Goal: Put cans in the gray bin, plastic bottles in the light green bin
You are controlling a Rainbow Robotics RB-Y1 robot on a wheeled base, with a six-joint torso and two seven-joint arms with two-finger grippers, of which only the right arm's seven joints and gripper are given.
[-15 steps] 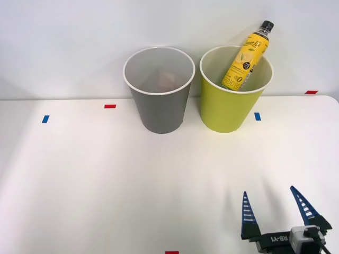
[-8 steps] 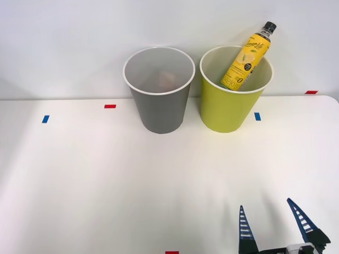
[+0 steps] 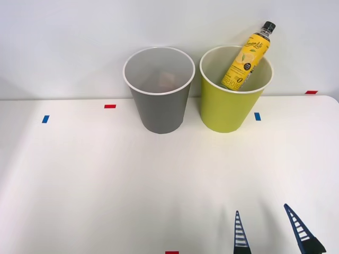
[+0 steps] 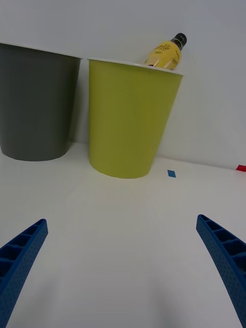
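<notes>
The lemon drink bottle (image 3: 248, 57) leans inside the light green bin (image 3: 229, 108), its black cap poking above the white rim, so that sorting looks done. The gray bin (image 3: 160, 108) stands just beside it on the left, with something pale and reddish at its bottom, too dim to name. Above the white table (image 3: 106, 180), well apart from both bins, the right gripper (image 3: 273, 233) hovers at the near edge with its blue ribbed fingers (image 4: 225, 256) spread wide and holding nothing. The sensible step is to draw the arm back level, clear of the bins, keeping the fingers apart.
</notes>
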